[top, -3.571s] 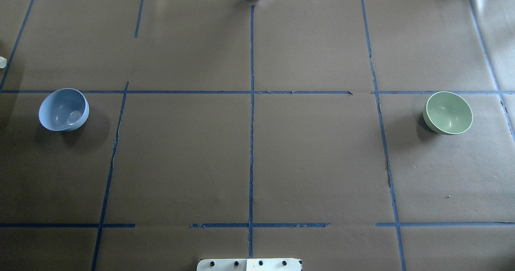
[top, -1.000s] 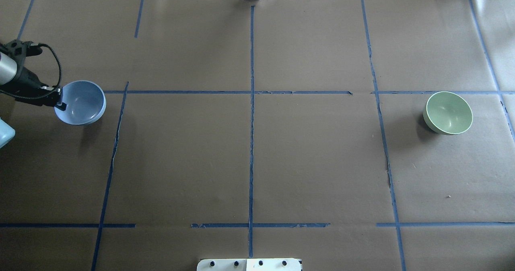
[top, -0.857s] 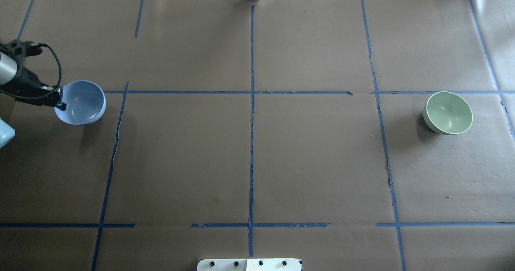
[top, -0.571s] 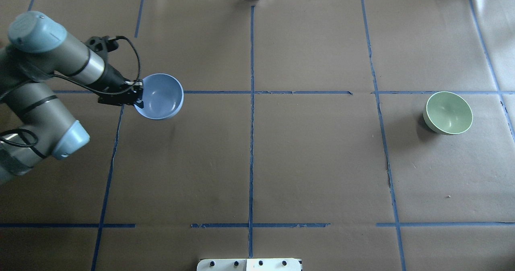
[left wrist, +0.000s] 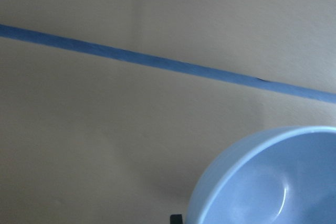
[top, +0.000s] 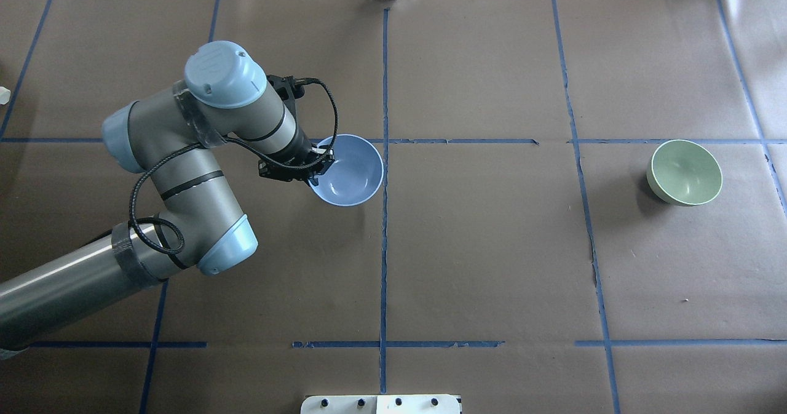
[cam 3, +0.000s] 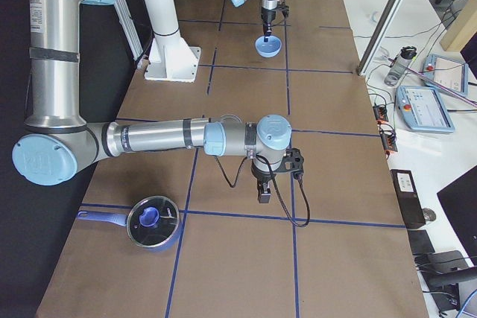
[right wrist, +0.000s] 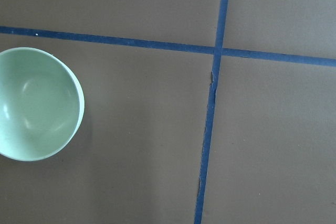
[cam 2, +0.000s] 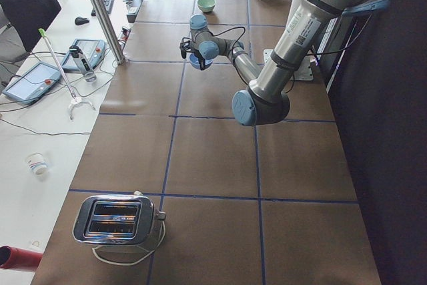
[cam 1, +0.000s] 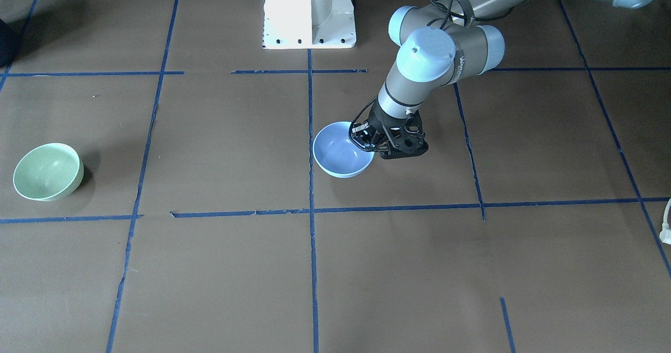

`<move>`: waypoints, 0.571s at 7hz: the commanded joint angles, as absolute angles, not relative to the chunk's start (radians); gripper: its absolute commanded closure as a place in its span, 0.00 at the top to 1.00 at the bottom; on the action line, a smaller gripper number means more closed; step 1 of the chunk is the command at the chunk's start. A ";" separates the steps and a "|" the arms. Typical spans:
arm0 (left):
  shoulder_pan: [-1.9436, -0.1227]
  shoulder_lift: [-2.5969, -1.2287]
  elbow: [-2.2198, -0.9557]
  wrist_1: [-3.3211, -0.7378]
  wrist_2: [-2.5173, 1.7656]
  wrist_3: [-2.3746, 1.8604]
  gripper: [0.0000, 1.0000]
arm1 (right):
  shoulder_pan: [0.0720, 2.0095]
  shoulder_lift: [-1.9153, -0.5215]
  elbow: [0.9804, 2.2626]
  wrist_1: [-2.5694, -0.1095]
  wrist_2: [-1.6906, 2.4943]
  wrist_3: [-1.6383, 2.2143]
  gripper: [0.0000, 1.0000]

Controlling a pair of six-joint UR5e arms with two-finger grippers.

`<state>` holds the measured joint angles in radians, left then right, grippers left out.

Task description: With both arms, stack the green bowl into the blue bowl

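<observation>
My left end effector (top: 315, 167) has carried the blue bowl (top: 347, 171) from the left edge to the middle of the tabletop (top: 492, 266), still pinching its rim. The green bowl (top: 684, 172) hasn't moved from the right edge. I can't tell if my right end effector (cam 3: 264, 191) is open. I think the green bowl goes next.

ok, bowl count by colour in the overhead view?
blue bowl: 1, gripped at its rim by the left pincer
green bowl: 1, standing alone
total: 2
</observation>
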<state>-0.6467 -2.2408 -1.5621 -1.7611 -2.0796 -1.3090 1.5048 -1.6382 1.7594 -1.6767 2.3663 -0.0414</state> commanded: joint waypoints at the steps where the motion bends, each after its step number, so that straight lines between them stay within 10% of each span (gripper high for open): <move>1: -0.611 -2.305 -1.487 -1.781 -2.079 -1.301 0.00 | 1.505 -1.640 1.758 -1.678 2.370 -0.043 1.00; 4: -0.595 -2.309 -1.424 -1.902 -2.079 -1.304 0.01 | 1.505 -1.641 1.755 -1.678 2.378 -0.043 1.00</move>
<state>-0.5989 -2.3069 -1.4422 -1.8706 -2.0785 -1.3033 1.5048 -1.6408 1.7562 -1.6781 2.3738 -0.0429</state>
